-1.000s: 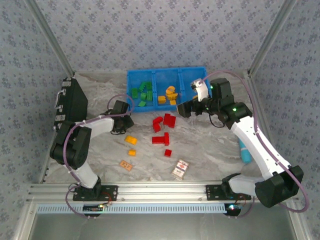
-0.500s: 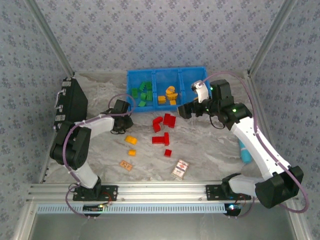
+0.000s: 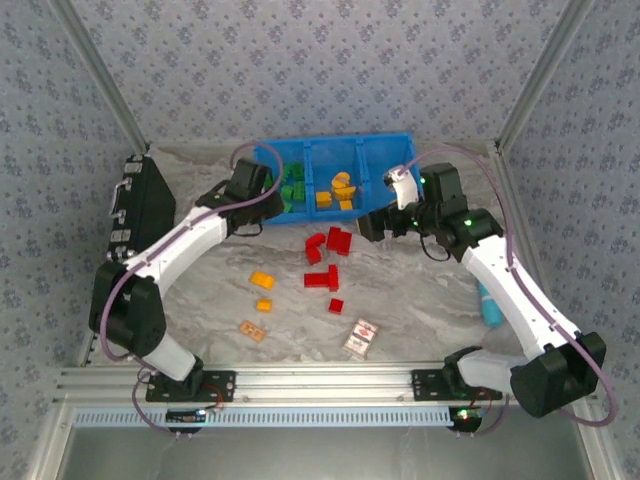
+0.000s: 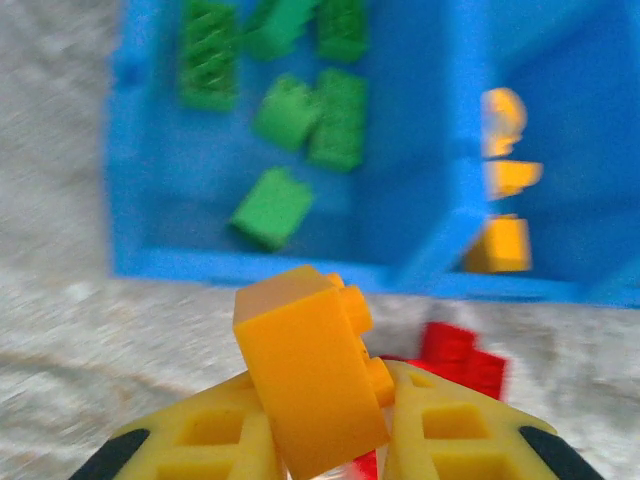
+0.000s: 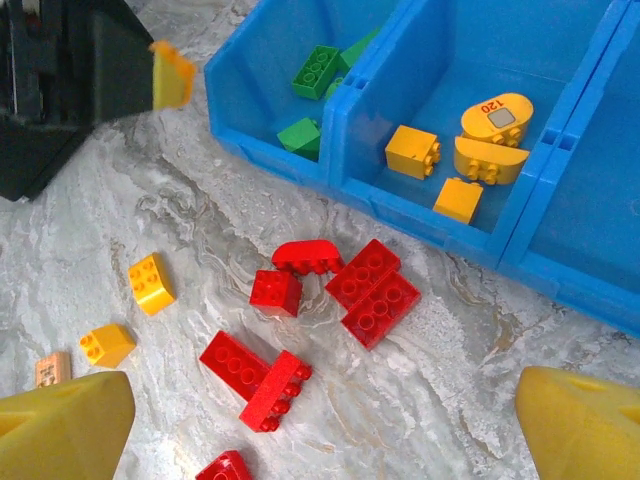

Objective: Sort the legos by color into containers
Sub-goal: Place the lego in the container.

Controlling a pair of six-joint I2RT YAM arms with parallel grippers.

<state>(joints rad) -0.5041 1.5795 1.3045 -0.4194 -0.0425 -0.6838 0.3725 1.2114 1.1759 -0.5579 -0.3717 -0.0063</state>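
My left gripper (image 3: 262, 190) is shut on an orange brick (image 4: 310, 370), held tilted just in front of the blue bin (image 3: 330, 150), near its left compartment. That compartment holds several green bricks (image 4: 290, 110); the middle one holds orange bricks (image 5: 480, 140). Several red bricks (image 5: 370, 290) lie loose on the table before the bin, and two orange bricks (image 3: 262, 290) sit further left. My right gripper (image 5: 320, 430) hangs open above the red bricks, with nothing between its yellow fingers (image 5: 60, 425). The held orange brick (image 5: 172, 75) also shows in the right wrist view.
A black box (image 3: 150, 205) stands at the left wall. A tan patterned tile (image 3: 252, 330) and a red-and-white card (image 3: 361, 338) lie near the front. A light blue object (image 3: 490, 305) lies at the right edge under my right arm.
My left gripper has swung up from the table to the bin's front left corner, carrying the orange brick. The right gripper has shifted only slightly.
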